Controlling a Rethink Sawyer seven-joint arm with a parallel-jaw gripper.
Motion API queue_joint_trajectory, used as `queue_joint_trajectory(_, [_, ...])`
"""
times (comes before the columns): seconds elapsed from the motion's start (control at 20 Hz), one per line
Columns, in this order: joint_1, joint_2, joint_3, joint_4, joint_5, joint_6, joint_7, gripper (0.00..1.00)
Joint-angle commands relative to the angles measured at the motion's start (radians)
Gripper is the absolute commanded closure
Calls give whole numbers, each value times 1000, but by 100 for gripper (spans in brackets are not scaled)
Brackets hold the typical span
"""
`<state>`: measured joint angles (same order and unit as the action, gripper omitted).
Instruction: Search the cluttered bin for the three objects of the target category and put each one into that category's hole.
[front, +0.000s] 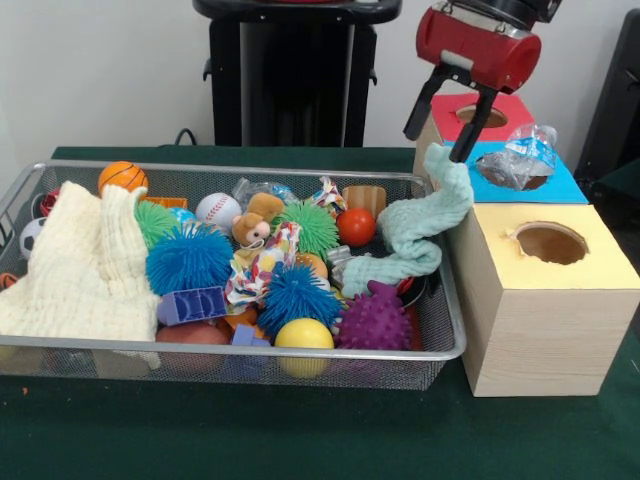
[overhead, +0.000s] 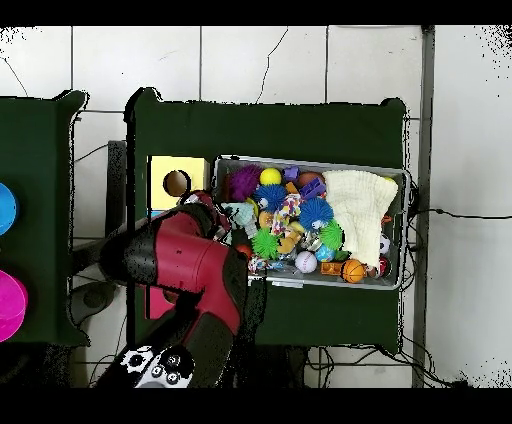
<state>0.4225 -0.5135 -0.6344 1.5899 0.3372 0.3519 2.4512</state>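
Note:
My gripper (front: 435, 147) hangs above the bin's right end, open at the top of a mint green cloth (front: 415, 235). The cloth lies draped over the bin's right rim, and its lower end still rests inside the wire bin (front: 445, 350). From above, the mint green cloth (overhead: 241, 214) shows at the bin's left end, beside the red arm (overhead: 195, 265). A cream cloth (front: 85, 265) is piled at the bin's left end, and a patterned cloth (front: 262, 265) lies among the toys. Beside the bin stand a yellow-topped box (front: 590, 265), a blue-topped box (front: 560, 188) and a red-topped box (front: 515, 105), each with a hole.
The bin holds spiky balls, a small basketball (front: 122, 176), a baseball (front: 217, 210), a red ball (front: 355, 227), a yellow ball (front: 303, 334) and blocks. Crumpled clear plastic (front: 520, 160) sits over the blue box's hole. In the overhead view the arm hides the blue and red boxes.

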Motion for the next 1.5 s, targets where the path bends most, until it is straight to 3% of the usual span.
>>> queue_joint_trajectory(0.05, [-72,-5,163,100,-55,-43,32,0])
queue_joint_trajectory(0.4, [-120,-77,277,140,-26,104,26,0])
queue_joint_trajectory(0.55, [-82,-79,246,108,-28,217,68,0])
queue_joint_trajectory(0.8, [-13,-56,123,34,-89,232,75,0])
queue_joint_trajectory(1.1, [25,-119,72,4,-108,292,71,0])
queue_joint_trajectory(1.45, [-37,-177,242,90,-8,255,87,0])
queue_joint_trajectory(1.5, [-46,-184,258,97,-5,253,89,100])
